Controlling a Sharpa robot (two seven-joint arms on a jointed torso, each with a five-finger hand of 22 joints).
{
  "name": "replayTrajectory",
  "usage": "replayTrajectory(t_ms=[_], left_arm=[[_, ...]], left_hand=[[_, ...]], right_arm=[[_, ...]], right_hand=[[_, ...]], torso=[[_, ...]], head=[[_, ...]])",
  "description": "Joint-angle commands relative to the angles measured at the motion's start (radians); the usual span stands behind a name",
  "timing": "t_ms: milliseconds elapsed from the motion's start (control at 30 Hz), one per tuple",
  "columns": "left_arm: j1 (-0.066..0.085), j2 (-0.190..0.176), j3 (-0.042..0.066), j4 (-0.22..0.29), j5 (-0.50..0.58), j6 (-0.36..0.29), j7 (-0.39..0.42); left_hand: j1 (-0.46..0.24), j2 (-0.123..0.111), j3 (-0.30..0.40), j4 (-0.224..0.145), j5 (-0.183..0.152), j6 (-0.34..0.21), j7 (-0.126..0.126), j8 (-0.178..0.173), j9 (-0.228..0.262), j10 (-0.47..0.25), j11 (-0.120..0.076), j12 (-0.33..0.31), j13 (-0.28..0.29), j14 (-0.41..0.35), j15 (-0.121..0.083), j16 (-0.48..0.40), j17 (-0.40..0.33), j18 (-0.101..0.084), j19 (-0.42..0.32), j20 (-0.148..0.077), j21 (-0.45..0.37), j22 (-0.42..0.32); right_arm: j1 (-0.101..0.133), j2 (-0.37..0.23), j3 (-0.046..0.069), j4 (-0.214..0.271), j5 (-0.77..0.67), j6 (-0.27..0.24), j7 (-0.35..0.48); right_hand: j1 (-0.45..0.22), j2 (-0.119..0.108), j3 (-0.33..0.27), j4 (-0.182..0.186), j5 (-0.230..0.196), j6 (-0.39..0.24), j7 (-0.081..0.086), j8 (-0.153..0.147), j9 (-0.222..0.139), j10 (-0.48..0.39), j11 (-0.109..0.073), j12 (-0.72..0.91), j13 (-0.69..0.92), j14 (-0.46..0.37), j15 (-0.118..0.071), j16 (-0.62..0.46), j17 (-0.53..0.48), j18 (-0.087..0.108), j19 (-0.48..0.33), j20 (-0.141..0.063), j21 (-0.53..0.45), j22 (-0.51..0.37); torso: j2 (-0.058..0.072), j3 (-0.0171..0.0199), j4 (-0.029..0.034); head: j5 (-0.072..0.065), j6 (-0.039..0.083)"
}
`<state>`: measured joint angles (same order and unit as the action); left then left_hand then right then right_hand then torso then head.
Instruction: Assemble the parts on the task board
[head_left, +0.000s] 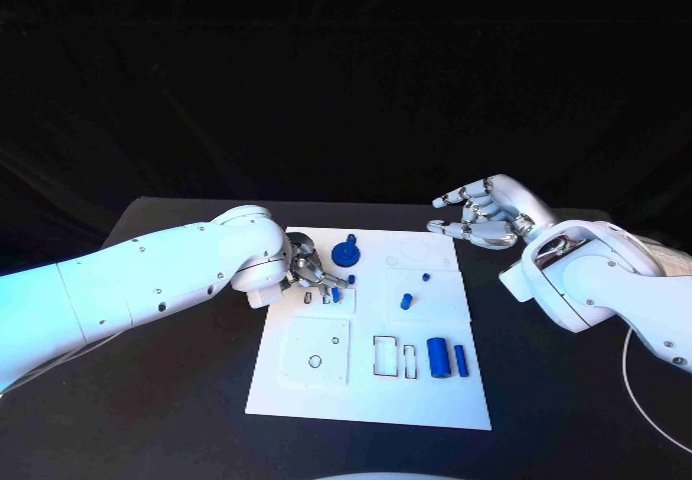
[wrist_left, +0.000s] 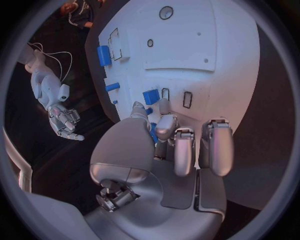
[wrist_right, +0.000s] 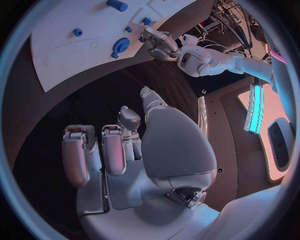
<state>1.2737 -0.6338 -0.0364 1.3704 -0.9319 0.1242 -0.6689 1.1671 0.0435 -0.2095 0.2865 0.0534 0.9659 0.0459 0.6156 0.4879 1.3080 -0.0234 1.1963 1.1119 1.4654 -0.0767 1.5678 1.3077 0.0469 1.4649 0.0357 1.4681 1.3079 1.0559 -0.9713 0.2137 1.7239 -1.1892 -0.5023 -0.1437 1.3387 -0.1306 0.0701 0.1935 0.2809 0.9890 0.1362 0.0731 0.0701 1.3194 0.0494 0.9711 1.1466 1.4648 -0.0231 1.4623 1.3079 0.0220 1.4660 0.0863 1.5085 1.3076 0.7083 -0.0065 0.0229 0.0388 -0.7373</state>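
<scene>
The white task board (head_left: 368, 385) lies in the middle of the black table. My left hand (head_left: 306, 275) hovers low over its near-left upper part, and its thumb and a finger pinch a small blue part (wrist_left: 153, 133). A blue block (wrist_left: 150, 96) sits in the board just past the fingertips. A blue gear (head_left: 348, 252) stands next to the hand. Two small blue pegs (head_left: 407, 298) lie mid-board. A blue cylinder (head_left: 437, 358) and a blue bar (head_left: 460, 360) lie at the lower right. My right hand (head_left: 483, 215) hangs above the board's far right corner, fingers apart and empty.
Empty rectangular slots (head_left: 387, 355) and a square plate with round holes (head_left: 317, 352) mark the board's lower half. Bare black table surrounds the board (wrist_right: 62, 55). My left hand (wrist_right: 159, 45) and the gear (wrist_right: 120, 46) also appear in the right wrist view.
</scene>
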Motion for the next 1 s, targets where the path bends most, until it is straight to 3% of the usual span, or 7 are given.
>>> replayTrajectory(t_ms=[33,567,1000], left_arm=[[0.002,0.008,0.000,-0.004,-0.036,0.059,-0.008],[0.002,0.020,0.001,-0.001,-0.042,0.028,-0.003],[0.002,0.017,0.002,0.006,-0.042,0.018,-0.001]], left_hand=[[0.011,0.005,-0.007,0.001,-0.005,-0.009,-0.001,0.006,0.005,0.009,0.000,0.004,0.002,0.105,-0.005,0.003,0.263,-0.012,0.038,-0.007,0.005,0.112],[0.042,0.026,-0.008,-0.002,-0.004,-0.014,-0.005,0.029,0.037,0.018,-0.003,0.016,0.015,0.105,-0.007,0.003,0.263,-0.014,0.042,-0.009,0.011,0.124],[0.062,0.031,-0.006,-0.007,-0.003,-0.018,-0.007,0.038,0.052,0.021,-0.005,0.018,0.019,0.105,-0.008,0.003,0.263,-0.015,0.043,-0.010,0.014,0.128]], right_arm=[[0.000,0.003,0.000,-0.002,-0.005,0.017,-0.009],[-0.002,0.015,0.000,-0.012,-0.013,0.031,-0.016],[-0.003,0.019,0.000,-0.018,-0.019,0.039,-0.021]], right_hand=[[-0.008,-0.005,-0.008,0.000,0.005,0.008,0.001,0.003,0.001,-0.006,0.000,-0.006,-0.001,0.063,-0.001,-0.004,0.066,0.007,0.033,-0.003,-0.005,0.137],[-0.009,-0.004,-0.010,0.004,0.009,0.008,0.001,0.003,0.001,-0.007,0.000,-0.008,-0.003,0.062,-0.001,-0.006,0.063,0.008,0.031,-0.003,-0.007,0.133],[-0.009,-0.003,-0.010,0.004,0.008,0.009,0.001,0.003,0.001,-0.006,0.000,-0.008,-0.003,0.062,-0.001,-0.006,0.063,0.008,0.031,-0.003,-0.007,0.133]], torso=[[0.000,-0.0007,0.0017],[0.001,-0.0010,0.0011],[0.002,-0.0008,0.0002]], head=[[-0.001,-0.004],[-0.002,-0.013],[-0.004,-0.013]])
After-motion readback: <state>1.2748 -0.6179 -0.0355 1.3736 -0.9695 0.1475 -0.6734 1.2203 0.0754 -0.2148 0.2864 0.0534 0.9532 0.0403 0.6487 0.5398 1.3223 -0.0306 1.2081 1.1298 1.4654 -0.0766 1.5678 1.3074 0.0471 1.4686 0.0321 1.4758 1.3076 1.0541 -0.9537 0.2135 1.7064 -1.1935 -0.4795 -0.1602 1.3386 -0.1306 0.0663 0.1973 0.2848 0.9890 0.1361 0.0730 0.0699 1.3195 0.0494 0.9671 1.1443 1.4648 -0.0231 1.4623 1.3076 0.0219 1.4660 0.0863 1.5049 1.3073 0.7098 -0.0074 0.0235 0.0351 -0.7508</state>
